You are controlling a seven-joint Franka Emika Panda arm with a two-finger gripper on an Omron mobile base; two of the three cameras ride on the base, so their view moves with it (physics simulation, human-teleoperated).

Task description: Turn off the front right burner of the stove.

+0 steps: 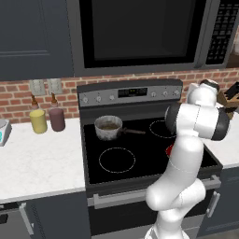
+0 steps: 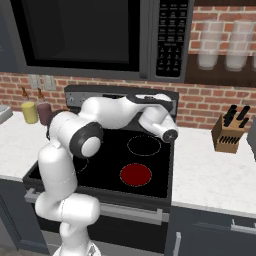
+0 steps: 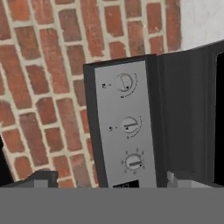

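The stove (image 2: 156,165) is a black glass-top range with a grey back panel (image 1: 130,93). Its front right burner (image 2: 136,174) glows solid red; in the left base view a red sliver (image 1: 169,150) of it peeks out from behind my arm. My hand is raised at the right end of the back panel. In the hand view, my gripper (image 3: 109,178) is open, its fingertips (image 3: 41,178) set far apart with nothing between them. It faces the panel (image 3: 109,109), where three round knobs (image 3: 130,126) line up ahead. It touches none of them.
A small saucepan (image 1: 108,127) sits on the back left burner, handle pointing right. A yellow bottle (image 1: 38,120) and a maroon bottle (image 1: 57,117) stand on the left counter. A knife block (image 2: 230,132) is on the right counter. A black microwave (image 2: 100,35) hangs overhead.
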